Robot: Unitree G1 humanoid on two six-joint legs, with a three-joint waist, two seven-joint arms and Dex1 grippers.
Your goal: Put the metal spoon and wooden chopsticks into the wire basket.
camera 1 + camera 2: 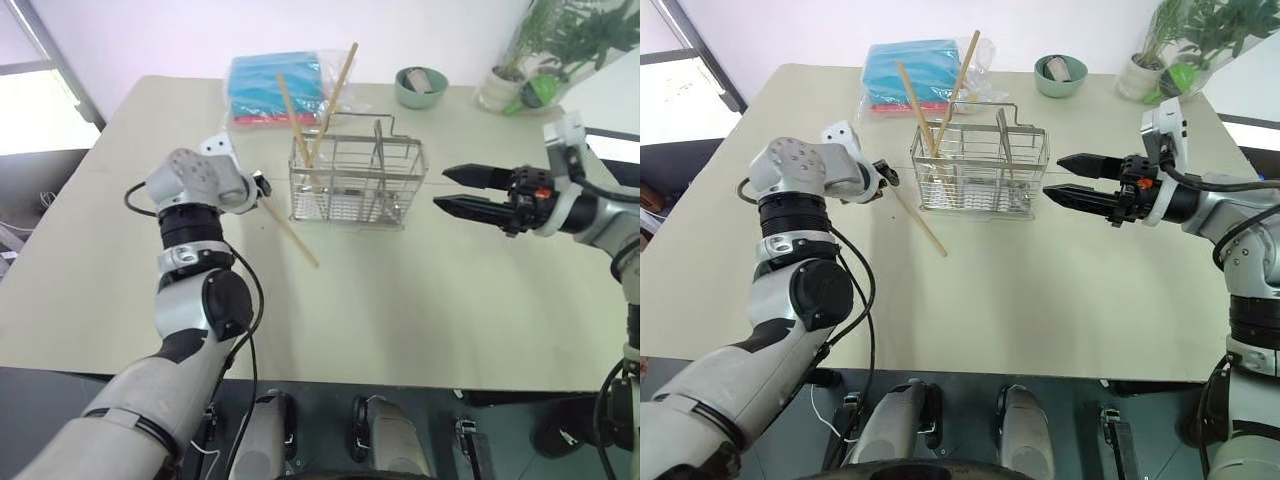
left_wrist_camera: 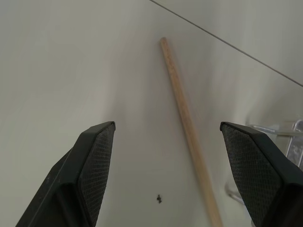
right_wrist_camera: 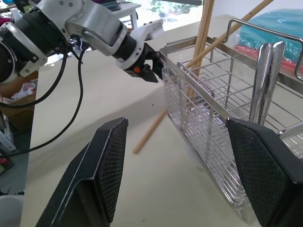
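The wire basket point(image 1: 358, 182) stands mid-table. Two wooden chopsticks point(image 1: 335, 95) lean upright in its left compartment, and the metal spoon point(image 3: 265, 80) stands handle-up in another. A third chopstick point(image 1: 292, 235) lies flat on the table just left of the basket. My left gripper point(image 2: 168, 126) hovers open over this chopstick's near-basket end, pointing down, one finger on each side and not touching it. My right gripper point(image 1: 441, 188) hangs open and level to the right of the basket, holding nothing.
A blue packet in clear plastic point(image 1: 275, 85) lies behind the basket. A small green bowl point(image 1: 421, 87) and potted plants point(image 1: 520, 60) sit at the back right. The table's front edge point(image 1: 330, 372) runs close to me.
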